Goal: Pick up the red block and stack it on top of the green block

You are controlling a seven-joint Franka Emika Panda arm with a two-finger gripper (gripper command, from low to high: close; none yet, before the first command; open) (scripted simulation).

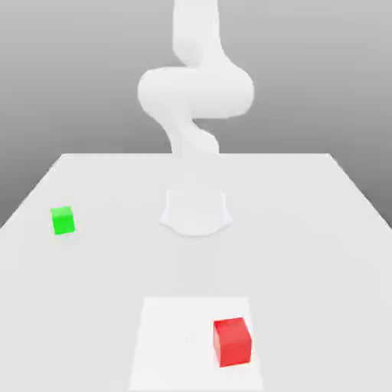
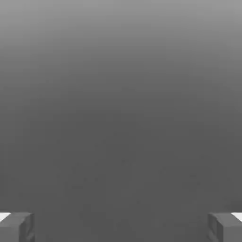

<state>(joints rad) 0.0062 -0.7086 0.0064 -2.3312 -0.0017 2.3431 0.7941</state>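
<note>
End effector agape; red block sits square, upright.

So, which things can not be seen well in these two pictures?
- Pincer: in the hand view the picture's edge cuts it off. Just two finger tips show, set wide apart, open, with nothing between them.
- Arm: in the exterior view it is a pale blur, and its top is cut off by the picture's edge.
- Red block and green block: in the exterior view their far and under faces are hidden by the blocks themselves.
</note>
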